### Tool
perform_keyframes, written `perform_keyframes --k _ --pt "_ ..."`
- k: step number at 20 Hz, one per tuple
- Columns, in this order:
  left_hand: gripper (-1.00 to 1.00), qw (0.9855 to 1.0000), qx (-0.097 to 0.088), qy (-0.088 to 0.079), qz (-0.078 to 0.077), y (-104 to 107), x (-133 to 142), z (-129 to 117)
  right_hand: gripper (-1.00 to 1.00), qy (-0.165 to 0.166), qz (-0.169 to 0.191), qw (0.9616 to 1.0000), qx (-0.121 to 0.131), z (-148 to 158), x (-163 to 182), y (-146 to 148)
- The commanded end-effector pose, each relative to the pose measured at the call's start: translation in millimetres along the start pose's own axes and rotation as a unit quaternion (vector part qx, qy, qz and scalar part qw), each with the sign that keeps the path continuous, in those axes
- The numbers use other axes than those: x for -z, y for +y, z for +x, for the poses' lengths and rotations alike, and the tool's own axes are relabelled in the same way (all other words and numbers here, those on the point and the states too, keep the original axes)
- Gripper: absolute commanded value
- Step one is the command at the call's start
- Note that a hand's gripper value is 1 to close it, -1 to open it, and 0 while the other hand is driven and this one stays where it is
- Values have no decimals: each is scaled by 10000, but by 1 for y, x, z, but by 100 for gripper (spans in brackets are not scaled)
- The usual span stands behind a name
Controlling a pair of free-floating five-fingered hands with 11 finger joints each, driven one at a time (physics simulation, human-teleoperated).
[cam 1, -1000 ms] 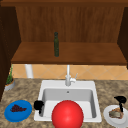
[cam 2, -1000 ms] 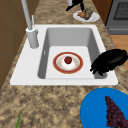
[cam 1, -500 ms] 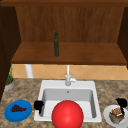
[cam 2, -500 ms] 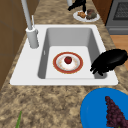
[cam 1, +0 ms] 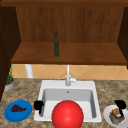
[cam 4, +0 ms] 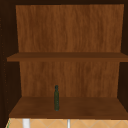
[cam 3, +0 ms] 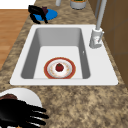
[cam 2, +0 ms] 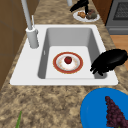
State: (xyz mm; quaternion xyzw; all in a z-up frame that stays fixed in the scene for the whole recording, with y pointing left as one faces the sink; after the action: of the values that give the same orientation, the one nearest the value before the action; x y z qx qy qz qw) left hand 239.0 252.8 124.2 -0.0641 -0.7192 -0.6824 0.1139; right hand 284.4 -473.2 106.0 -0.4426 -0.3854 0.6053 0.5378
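Observation:
My left hand [cam 1: 38, 105] hovers at the sink's left front corner, between the sink and a blue plate [cam 1: 18, 110] of dark grapes [cam 2: 115, 115]. Its fingers are relaxed and hold nothing, as the left side view shows [cam 2: 110, 61]. It appears again in the right side view [cam 3: 37, 12]. My right hand [cam 1: 120, 103] hangs just above a white plate [cam 1: 108, 115] of food [cam 1: 116, 117] on the counter to the right. In the right side view its fingers [cam 3: 37, 113] are spread straight and empty. A red-rimmed plate [cam 2: 75, 68] with a small red fruit [cam 2: 68, 60] lies in the sink.
A large red ball [cam 1: 67, 115] covers the sink's front edge in the front view. The white sink [cam 1: 43, 86] has a faucet [cam 1: 68, 77] at the back. A dark green bottle [cam 1: 56, 45] stands on the wooden shelf. A potted plant [cam 1: 9, 81] sits at far left.
The right hand has shifted slightly down and to the right over the white plate. The left hand has stayed where it was.

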Motion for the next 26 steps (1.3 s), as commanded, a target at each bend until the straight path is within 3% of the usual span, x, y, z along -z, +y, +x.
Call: perform_keyframes --k 1,5,7,9,15,19,20,21,22,26 --pt "0 10000 0 0 0 0 0 0 -100 -437 130 9989 -67 1 -2 6" --pt "0 10000 0 0 0 0 0 0 -100 -647 97 9978 -105 1 -22 6" --pt "0 10000 0 0 0 0 0 0 -100 -784 434 9960 -51 2 -19 12" --pt "0 10000 0 0 0 0 0 0 -100 -897 451 9948 -143 3 -22 21" --pt "0 10000 0 0 0 0 0 0 -100 -1441 531 9875 -345 4 -10 19" --pt "0 10000 0 0 0 0 0 0 -100 -1496 797 9850 -318 5 10 16" --pt "0 10000 0 0 0 0 0 0 100 -1442 790 9858 -349 6 11 18" --pt "0 10000 0 0 0 0 0 0 100 -1406 935 9844 -487 11 14 14" --pt "0 10000 0 0 0 0 0 0 100 -1335 1038 9846 -453 11 13 10" --pt "0 10000 0 0 0 0 0 0 100 -1347 517 9888 -378 10 16 1"
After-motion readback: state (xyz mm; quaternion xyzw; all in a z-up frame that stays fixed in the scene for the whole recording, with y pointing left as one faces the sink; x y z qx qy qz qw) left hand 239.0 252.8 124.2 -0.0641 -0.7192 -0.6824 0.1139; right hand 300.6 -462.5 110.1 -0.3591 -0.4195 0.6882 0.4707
